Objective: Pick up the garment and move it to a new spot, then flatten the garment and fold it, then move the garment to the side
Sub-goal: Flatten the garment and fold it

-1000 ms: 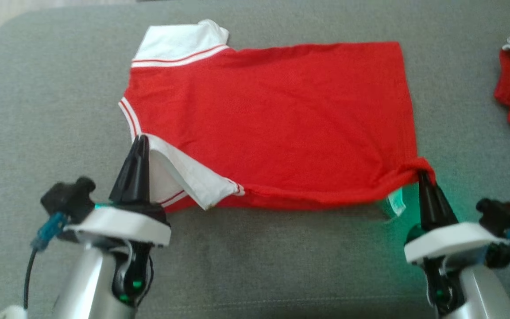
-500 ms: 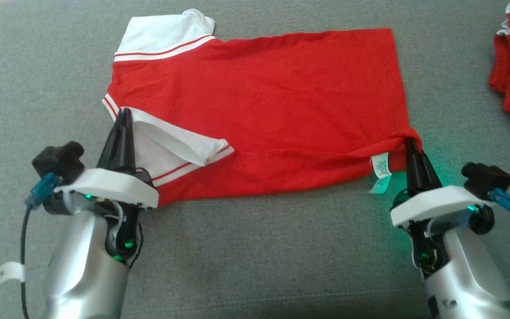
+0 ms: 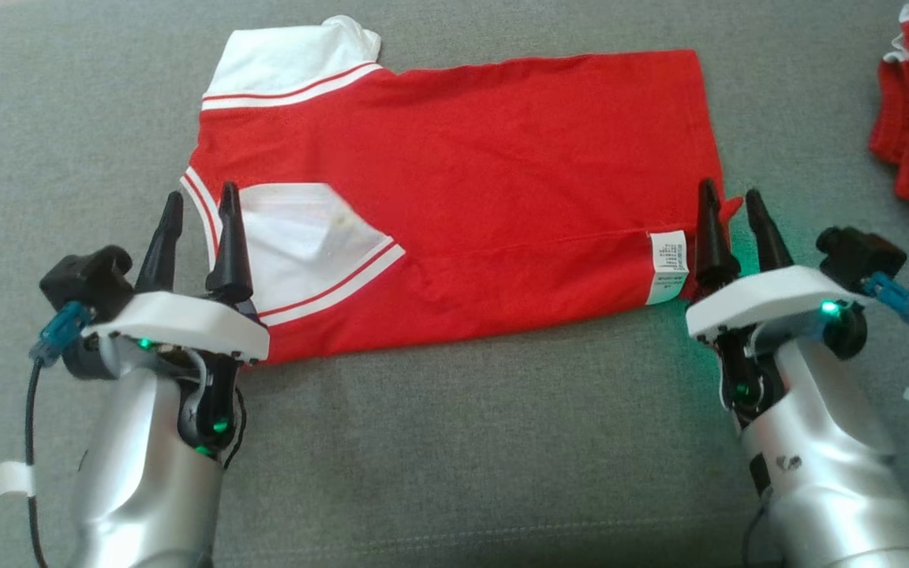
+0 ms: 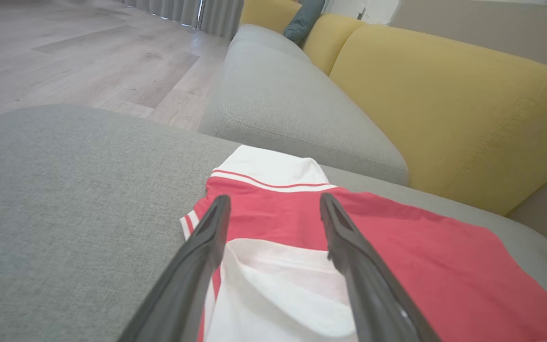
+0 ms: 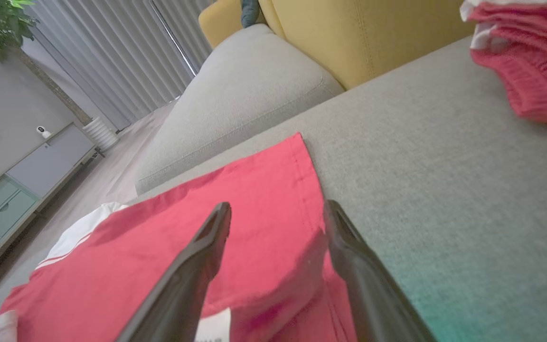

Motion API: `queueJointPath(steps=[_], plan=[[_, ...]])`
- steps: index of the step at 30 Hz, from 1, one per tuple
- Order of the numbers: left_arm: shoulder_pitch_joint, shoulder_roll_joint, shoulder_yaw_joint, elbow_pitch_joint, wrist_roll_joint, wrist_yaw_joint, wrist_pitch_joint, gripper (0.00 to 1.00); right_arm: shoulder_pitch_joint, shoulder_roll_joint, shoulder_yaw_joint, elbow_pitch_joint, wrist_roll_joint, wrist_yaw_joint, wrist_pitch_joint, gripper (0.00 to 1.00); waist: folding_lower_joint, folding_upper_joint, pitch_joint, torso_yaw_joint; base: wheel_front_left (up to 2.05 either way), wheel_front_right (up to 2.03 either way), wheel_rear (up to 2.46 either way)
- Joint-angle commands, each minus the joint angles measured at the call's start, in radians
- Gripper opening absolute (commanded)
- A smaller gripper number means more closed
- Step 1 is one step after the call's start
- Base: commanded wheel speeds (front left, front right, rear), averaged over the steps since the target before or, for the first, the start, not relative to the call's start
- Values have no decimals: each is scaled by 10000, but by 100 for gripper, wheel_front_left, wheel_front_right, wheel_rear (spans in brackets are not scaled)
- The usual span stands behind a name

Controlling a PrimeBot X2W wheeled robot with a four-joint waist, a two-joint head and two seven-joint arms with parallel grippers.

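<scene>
the garment [image 3: 486, 158] lies flat on the grey cushion [image 3: 454, 442], its long axis running from the left gripper [image 3: 200, 195] across to the right gripper [image 3: 730, 189]. both pairs of fingers [image 3: 227, 237] stand spread and empty, one over each near corner.

L gripper [image 3: 201, 192] & R gripper [image 3: 729, 188]: fingers spread, pointing fwd; forearms seemingly angled inward.
</scene>
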Motion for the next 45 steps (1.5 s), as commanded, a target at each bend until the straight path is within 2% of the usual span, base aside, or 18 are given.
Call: queueJointPath(steps=[1,6,11,17,21,22,28,38,45], plan=[[-171,111,361,-480,106,-86,-121,100,-342,-18,126,-131,-175,65,-220,100,0,0,-46,52,0,0,0],[281,73,372,-931,73,-165,-121,100,-330,-18,-246,-328,-813,65,-298,100,0,0,-165,108,0,0,0],[1095,93,275,-1279,-1,-234,-103,100,449,-18,-729,-1635,-1709,65,-308,100,0,0,-364,161,0,0,0],[1931,467,140,-1710,-56,-178,1019,100,1695,-18,-689,-2861,-2066,65,-310,100,0,0,-489,206,0,0,0],[2363,693,168,-2256,-231,-14,2093,100,2169,-18,-549,-3421,-1960,65,-276,100,0,0,-448,161,0,0,0],[2518,792,228,-2504,-375,101,2683,100,2280,-18,-520,-3618,-1909,65,-218,100,0,0,-407,134,0,0,0],[2780,1075,451,-2961,-616,624,4119,100,2346,-18,-412,-3945,-1742,65,-144,100,0,0,-266,0,0,0,0],[3376,1188,382,-3282,-776,1120,5472,100,2379,-18,-318,-4054,-1659,65,-123,100,0,0,-234,-157,0,0,0],[3266,1166,456,-3055,-869,1306,5534,100,2339,-18,-216,-4122,-1636,65,-78,100,0,0,-157,-296,0,0,0]])
